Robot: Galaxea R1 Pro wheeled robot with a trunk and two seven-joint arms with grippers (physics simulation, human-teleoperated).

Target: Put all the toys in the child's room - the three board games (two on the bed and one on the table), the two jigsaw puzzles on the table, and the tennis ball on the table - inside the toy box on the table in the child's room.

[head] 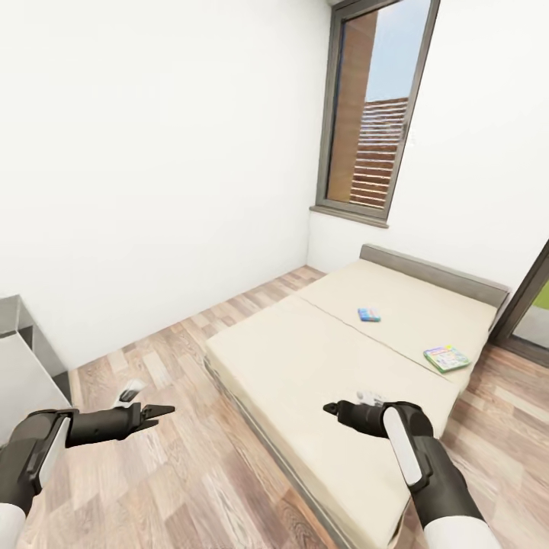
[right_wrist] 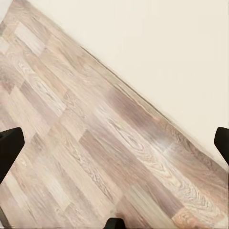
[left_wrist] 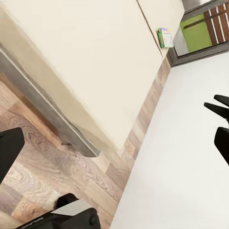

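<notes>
The left gripper (head: 164, 412) hangs over the wood-plank floor (head: 175, 473) short of the bed, its dark fingers drawn to a point in the head view, yet the left wrist view shows dark finger parts at opposite edges with bare space between. The right gripper (head: 329, 409) hovers over the near corner of the mattress; its wrist view likewise has a black finger tip at each side edge, with planks and the mattress edge between them. I judge both pairs spread apart, and nothing is held in either.

Beyond the fingers lies the bed (head: 328, 366), a low beige two-part mattress with a grey headboard (head: 435, 271) against the far wall under the tall grey-framed window (head: 374, 114). Two of the board games rest on it, well apart from both grippers: the small blue game box (head: 369, 314) near the seam of the far half, and the green-edged game box (head: 447, 357) near the bed's right edge, which the left wrist view also picks out (left_wrist: 165, 37). At the head view's left edge a pale grey-white surface with dark sides (head: 23, 358) stands, probably the end of the table, though too little shows to be sure.

Judging from this, the two bed games are not yet collected. The toy box, puzzles, ball and third game cannot be checked here, so how much is already stowed is unknown.
</notes>
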